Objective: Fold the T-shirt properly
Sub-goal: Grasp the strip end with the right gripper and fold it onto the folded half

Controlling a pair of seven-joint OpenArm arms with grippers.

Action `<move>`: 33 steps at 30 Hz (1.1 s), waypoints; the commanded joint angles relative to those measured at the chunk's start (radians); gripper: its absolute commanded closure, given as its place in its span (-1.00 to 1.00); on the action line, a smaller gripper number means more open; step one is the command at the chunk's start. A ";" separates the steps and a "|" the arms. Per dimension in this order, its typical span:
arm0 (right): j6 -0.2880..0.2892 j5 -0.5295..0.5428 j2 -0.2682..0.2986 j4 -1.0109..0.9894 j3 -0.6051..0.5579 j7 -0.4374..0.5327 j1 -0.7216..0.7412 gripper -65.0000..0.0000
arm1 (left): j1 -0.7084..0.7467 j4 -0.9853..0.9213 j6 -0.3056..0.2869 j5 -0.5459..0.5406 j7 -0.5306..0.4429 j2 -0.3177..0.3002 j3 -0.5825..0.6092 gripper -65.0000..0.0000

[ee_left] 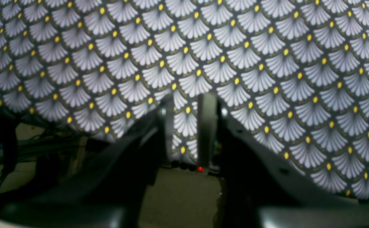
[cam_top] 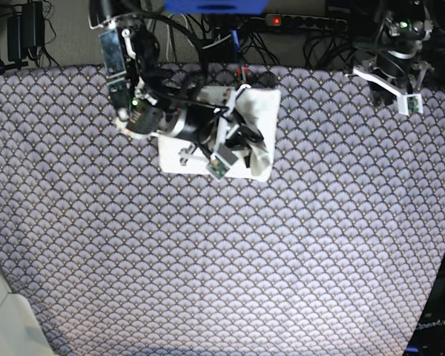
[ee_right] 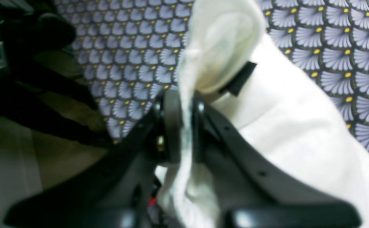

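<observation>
A table (cam_top: 222, 282) covered in a fan-patterned cloth (cam_top: 319, 222) was seen in the base view. Toward its far edge, the T-shirt (cam_top: 256, 104) lay folded into a small white bundle. A fold of it was pinched between the narrowly parted jaws of the right end effector (ee_right: 184, 123). At the far corner, the left end effector (ee_left: 190, 126) was held partly open and empty above the cloth.

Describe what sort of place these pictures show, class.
Probably a robotics lab bench: two robot arms work over a table draped in a fan-patterned cloth, with tangled cables and a power strip behind. The right gripper pinches a white T-shirt.
</observation>
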 commanded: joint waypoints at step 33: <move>0.007 0.020 0.079 0.066 0.013 0.033 -0.031 0.73 | 0.004 0.017 0.000 -0.004 -0.019 0.001 -0.004 0.62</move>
